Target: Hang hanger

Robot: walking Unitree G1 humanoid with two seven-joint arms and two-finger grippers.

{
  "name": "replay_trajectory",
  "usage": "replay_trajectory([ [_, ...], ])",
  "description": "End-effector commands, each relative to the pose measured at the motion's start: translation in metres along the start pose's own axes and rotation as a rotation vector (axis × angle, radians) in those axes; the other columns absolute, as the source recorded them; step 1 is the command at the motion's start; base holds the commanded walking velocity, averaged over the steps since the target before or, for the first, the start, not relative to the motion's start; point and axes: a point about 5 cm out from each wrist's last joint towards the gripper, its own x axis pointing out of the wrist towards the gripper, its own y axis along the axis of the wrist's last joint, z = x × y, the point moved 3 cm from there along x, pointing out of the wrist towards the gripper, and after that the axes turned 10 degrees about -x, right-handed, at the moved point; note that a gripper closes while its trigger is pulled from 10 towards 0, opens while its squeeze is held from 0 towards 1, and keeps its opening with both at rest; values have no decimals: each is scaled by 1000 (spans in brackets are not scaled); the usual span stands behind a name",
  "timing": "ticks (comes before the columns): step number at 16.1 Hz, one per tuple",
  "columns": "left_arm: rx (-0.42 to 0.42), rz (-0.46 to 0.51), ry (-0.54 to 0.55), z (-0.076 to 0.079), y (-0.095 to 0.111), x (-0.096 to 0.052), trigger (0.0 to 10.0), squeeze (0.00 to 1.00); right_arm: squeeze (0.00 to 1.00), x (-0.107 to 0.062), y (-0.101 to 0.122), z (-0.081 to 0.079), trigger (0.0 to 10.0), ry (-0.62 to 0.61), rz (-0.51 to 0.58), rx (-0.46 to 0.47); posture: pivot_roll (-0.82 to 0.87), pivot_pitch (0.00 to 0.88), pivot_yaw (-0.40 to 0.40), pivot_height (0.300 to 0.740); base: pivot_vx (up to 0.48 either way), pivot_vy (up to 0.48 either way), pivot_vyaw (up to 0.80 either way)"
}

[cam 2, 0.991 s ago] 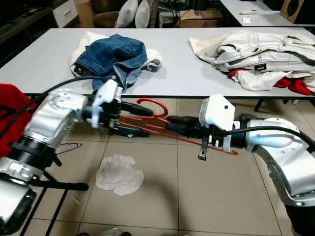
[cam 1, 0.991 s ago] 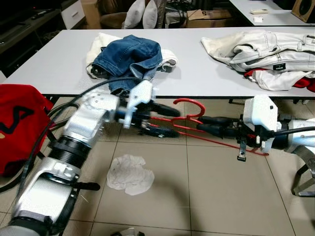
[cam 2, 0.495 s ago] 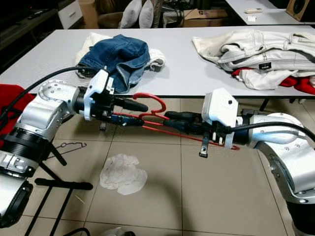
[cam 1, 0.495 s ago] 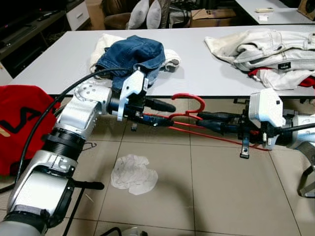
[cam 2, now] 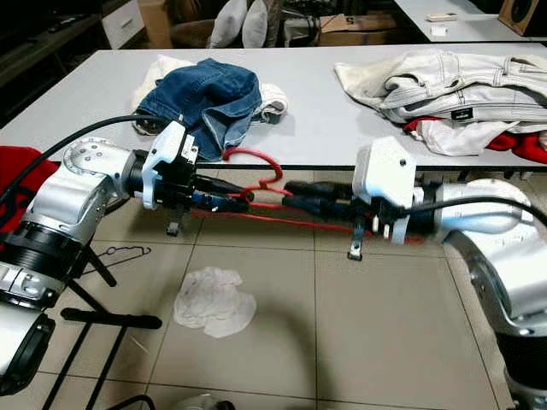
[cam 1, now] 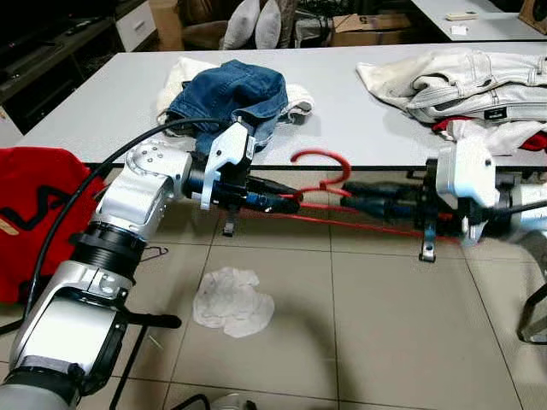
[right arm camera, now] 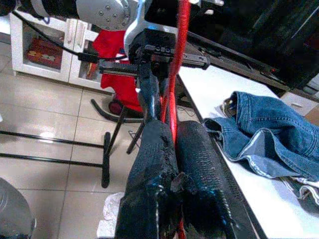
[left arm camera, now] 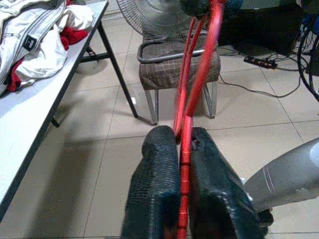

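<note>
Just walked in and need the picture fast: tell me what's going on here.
The robot holds a red hanger with both arms, in front of a grey table. The left gripper and right gripper are each shut on its wire frame, hook up by the table edge. Jeans and white clothes lie on the table; it is not yet hung.

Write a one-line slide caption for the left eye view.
Both grippers, left and right, clamp a red plastic hanger before the grey table strewn with blue jeans.
</note>
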Motion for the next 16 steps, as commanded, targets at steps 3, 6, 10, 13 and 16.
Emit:
replay_trajectory([
  [3, 10, 10, 39, -3, 3, -9, 0, 0, 0, 1, 5, 1, 10000, 34, 25, -20, -97, 0, 97, 740, 0, 0, 0],
  [6, 42, 6, 27, 0, 8, -10, 0, 0, 0, 1, 4, -3, 10000, 57, 23, -9, -99, 0, 92, 740, 0, 0, 0],
  [10, 141, -99, 32, 0, 9, -12, 0, 0, 1000, -5, -3, -6, 10000, 118, -49, 51, -104, 0, 87, 740, 0, 0, 0],
  [13, 213, -217, 59, -2, 5, -17, 0, 0, 1000, -12, -12, 0, 10000, 101, -165, -51, -104, 0, 85, 740, 0, 0, 0],
  [16, 261, -299, 80, -4, 1, -20, 0, 0, 1000, -6, -11, 3, 10000, 55, -171, -85, -104, 0, 86, 740, 0, 0, 0],
])
